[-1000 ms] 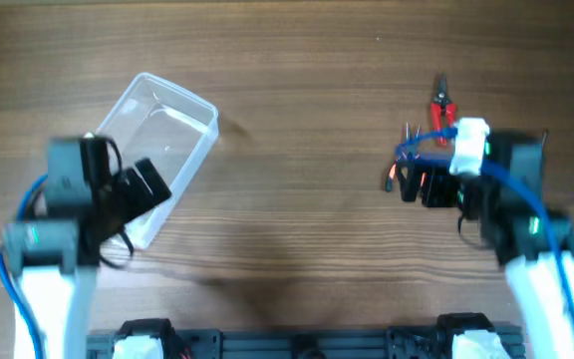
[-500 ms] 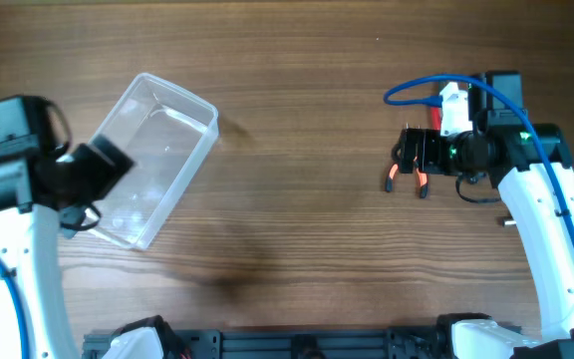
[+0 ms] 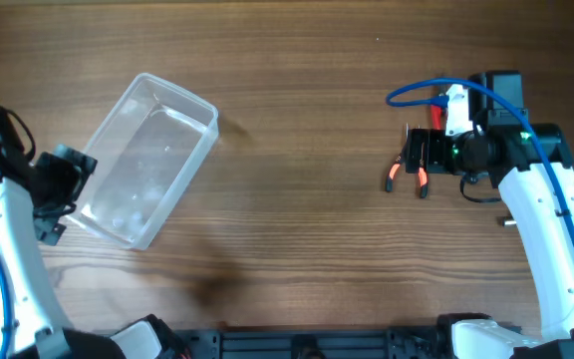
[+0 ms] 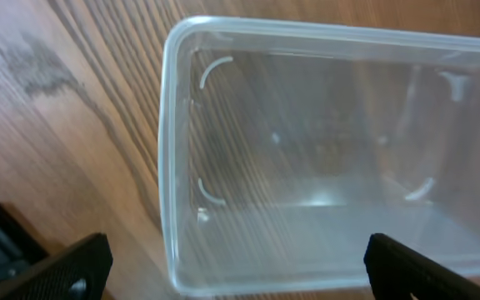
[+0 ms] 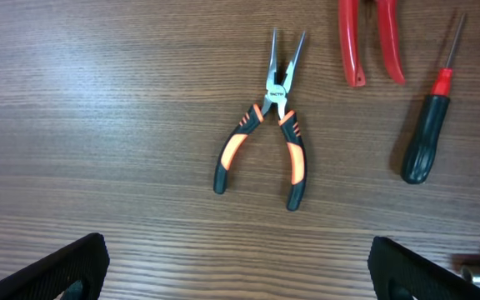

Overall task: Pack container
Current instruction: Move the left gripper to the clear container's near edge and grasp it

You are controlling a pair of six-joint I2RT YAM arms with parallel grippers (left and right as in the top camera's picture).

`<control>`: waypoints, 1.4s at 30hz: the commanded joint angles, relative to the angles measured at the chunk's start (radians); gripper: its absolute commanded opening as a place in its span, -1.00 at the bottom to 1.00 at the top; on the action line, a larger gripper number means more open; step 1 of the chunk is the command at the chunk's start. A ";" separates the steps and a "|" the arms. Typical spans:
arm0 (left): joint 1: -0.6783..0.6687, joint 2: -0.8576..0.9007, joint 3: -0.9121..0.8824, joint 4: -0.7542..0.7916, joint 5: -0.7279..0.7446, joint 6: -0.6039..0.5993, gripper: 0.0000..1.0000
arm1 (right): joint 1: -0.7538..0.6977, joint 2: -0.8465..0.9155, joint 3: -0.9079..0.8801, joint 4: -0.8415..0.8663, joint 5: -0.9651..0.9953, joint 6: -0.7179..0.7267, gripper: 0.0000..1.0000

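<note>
The container point(image 3: 152, 155) is a clear plastic tub lying at an angle on the left of the wooden table; nothing shows inside it. In the left wrist view its short end point(image 4: 307, 167) fills the frame. My left gripper point(image 3: 66, 179) is open and empty just off that lower-left end, its fingers point(image 4: 240, 271) spread less wide than the end. My right gripper point(image 3: 419, 155) is open and empty, hovering over orange-and-black needle-nose pliers point(image 5: 265, 137), whose handles show in the overhead view point(image 3: 391, 178).
Red-handled cutters point(image 5: 372, 42) and a black-and-red screwdriver point(image 5: 427, 137) lie beside the pliers on the right. In the overhead view the right arm point(image 3: 536, 219) covers most of these tools. A blue cable point(image 3: 417, 92) loops above the right wrist.
My left gripper has drawn back from over the container's lower end to its left, and the container is now uncovered. My right gripper moved over the pliers a second ago, then held still.
</note>
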 commanded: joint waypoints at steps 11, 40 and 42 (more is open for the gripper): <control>0.008 0.143 -0.237 0.229 -0.030 0.036 1.00 | 0.003 -0.002 0.024 -0.014 0.022 -0.018 1.00; 0.008 0.248 -0.261 0.294 -0.054 0.034 -0.52 | 0.003 -0.002 0.024 -0.032 0.022 -0.017 1.00; 0.008 0.248 -0.261 0.288 -0.054 0.035 -0.59 | 0.003 -0.002 0.024 -0.031 0.022 -0.017 0.99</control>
